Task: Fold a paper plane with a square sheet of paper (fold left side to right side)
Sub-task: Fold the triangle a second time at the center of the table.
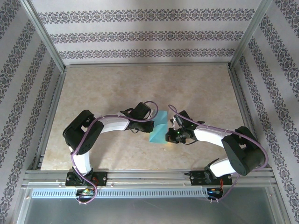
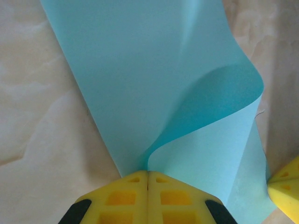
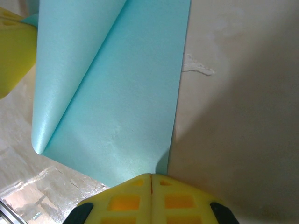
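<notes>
The square sheet of paper (image 1: 159,128) is thin cyan paper lying on the table between my two grippers. My left gripper (image 2: 148,173) is shut on one edge of the sheet (image 2: 131,84), and that side curls up and over toward the right. My right gripper (image 3: 151,176) is shut, its tips resting at the near edge of the flat part of the sheet (image 3: 121,107), close to a corner. In the top view the left gripper (image 1: 151,122) and the right gripper (image 1: 170,129) face each other across the paper. The paper plane is not folded yet.
The beige marbled table top (image 1: 140,88) stretches behind the arms. Aluminium rails (image 1: 145,175) frame it, and patterned walls (image 1: 140,32) close three sides. The right gripper's yellow finger (image 2: 286,190) sits at the sheet's right edge.
</notes>
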